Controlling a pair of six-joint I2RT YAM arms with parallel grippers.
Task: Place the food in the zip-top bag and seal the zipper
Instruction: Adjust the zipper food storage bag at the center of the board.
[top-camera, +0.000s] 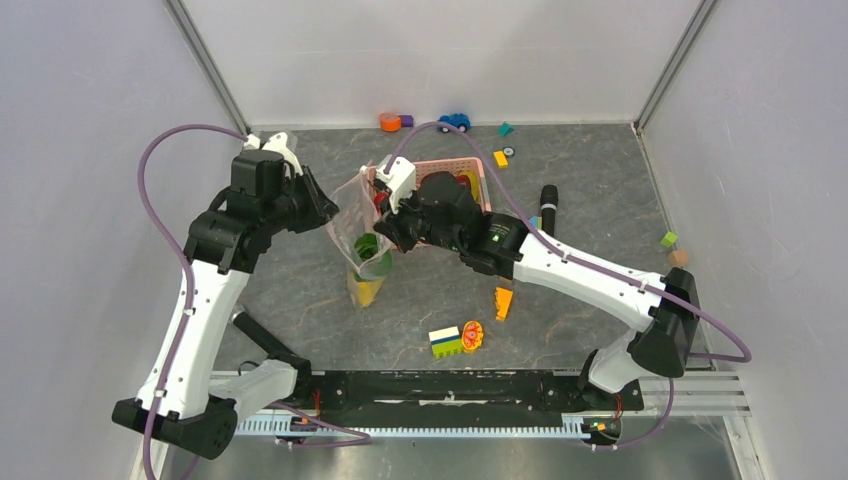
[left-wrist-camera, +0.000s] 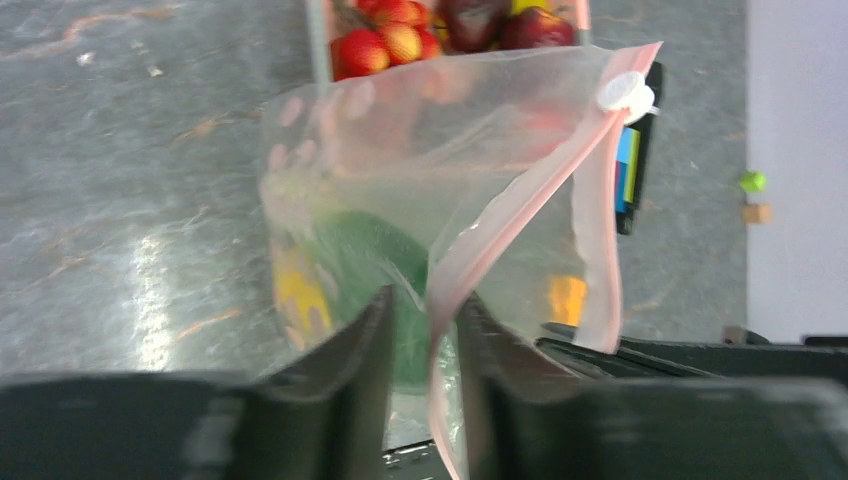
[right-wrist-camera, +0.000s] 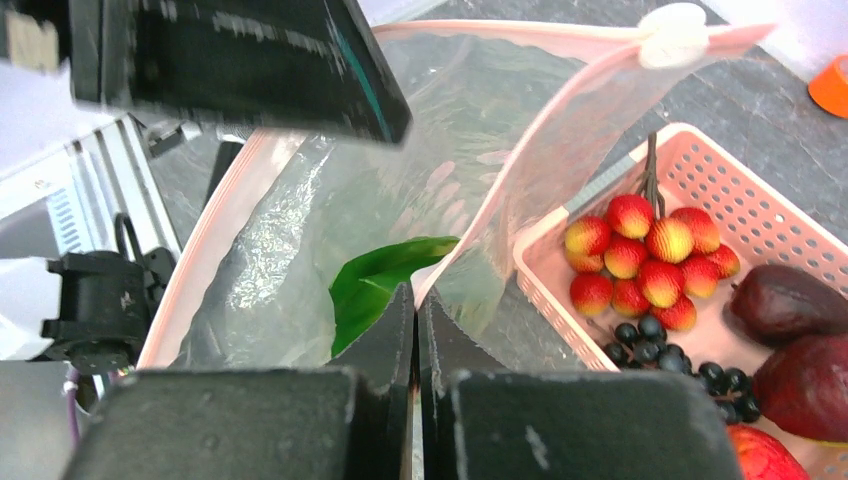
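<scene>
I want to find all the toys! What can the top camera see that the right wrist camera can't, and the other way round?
Only the top camera shows the whole left arm and right arm, the blue toy car by the far wall, and the blocks near the arms. Only the right wrist camera plainly shows the dark berries and round red-and-yellow fruits in the basket. Both show the clear bag, the pink basket, and the green leaf inside the bag.

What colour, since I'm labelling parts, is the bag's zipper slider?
The slider is white; clearest in the right wrist view.
</scene>
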